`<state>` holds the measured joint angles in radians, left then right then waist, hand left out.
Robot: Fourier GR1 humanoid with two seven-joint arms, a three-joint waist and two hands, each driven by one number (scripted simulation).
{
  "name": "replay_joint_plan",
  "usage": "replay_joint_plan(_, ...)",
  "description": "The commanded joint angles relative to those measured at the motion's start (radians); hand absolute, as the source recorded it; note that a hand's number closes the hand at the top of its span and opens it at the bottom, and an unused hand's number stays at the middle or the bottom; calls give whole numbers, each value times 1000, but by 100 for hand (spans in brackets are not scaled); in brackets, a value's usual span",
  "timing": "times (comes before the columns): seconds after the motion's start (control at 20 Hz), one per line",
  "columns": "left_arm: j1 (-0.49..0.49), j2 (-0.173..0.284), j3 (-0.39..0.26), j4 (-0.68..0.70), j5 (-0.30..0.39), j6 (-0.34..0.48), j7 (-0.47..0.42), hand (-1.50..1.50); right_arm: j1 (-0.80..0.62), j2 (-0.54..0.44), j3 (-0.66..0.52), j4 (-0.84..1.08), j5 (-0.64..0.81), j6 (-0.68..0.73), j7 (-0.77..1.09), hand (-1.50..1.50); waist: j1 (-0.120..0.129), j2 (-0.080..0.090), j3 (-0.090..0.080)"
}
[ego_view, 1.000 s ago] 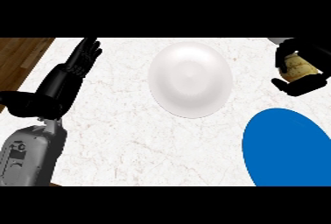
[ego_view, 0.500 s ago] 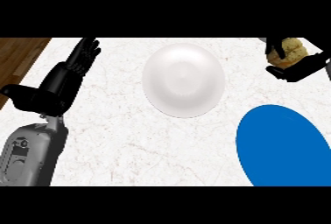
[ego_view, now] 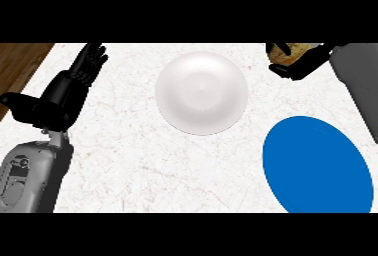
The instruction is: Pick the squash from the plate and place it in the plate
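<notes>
My right hand (ego_view: pixel 306 62) is at the top right, its fingers curled round the tan squash (ego_view: pixel 287 52), which shows only partly above the fingers. It hangs to the right of the white plate (ego_view: pixel 201 92), which lies at the top middle with nothing on it. The blue plate (ego_view: pixel 317 164) lies at the lower right, bare, below the right hand. My left hand (ego_view: pixel 63 95) stays open at the left, fingers pointing up, holding nothing.
A brown wooden strip (ego_view: pixel 21 62) runs along the counter's upper left edge. The white marble counter (ego_view: pixel 162 170) spreads between the plates and the left forearm (ego_view: pixel 29 177).
My right hand has lifted the squash up and moved left toward the white plate. Both plates have drifted left in the view. The left hand has not changed.
</notes>
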<state>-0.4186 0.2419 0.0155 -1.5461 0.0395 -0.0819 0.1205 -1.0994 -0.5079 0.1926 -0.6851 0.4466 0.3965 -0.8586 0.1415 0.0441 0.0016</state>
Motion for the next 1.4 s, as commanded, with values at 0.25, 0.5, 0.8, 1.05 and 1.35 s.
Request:
replay_joint_plan(0.25, 27, 17, 21, -8, -1, -1, 8, 0, -140, 200, 82, 185, -7, 113, -76, 150, -44, -16, -1)
replay_joint_plan(0.5, 52, 8, 29, -47, 2, 18, 35, 0, -182, 313, 117, 274, 29, 25, -50, 150, -63, -24, -1)
replay_joint_plan(0.8, 30, 9, 38, -46, 11, 15, 58, 0, -206, 445, 168, 381, 108, -142, -27, 150, -69, -21, -2)
replay_joint_plan(1.05, 58, -6, 22, -14, -14, 11, -1, 0, -198, 505, 180, 459, 104, -170, 15, 150, -60, -14, -3)
replay_joint_plan(1.35, 88, 19, 35, -45, 5, -26, -20, 0, -140, 507, 210, 451, 52, -112, 29, -150, -33, -16, -3)
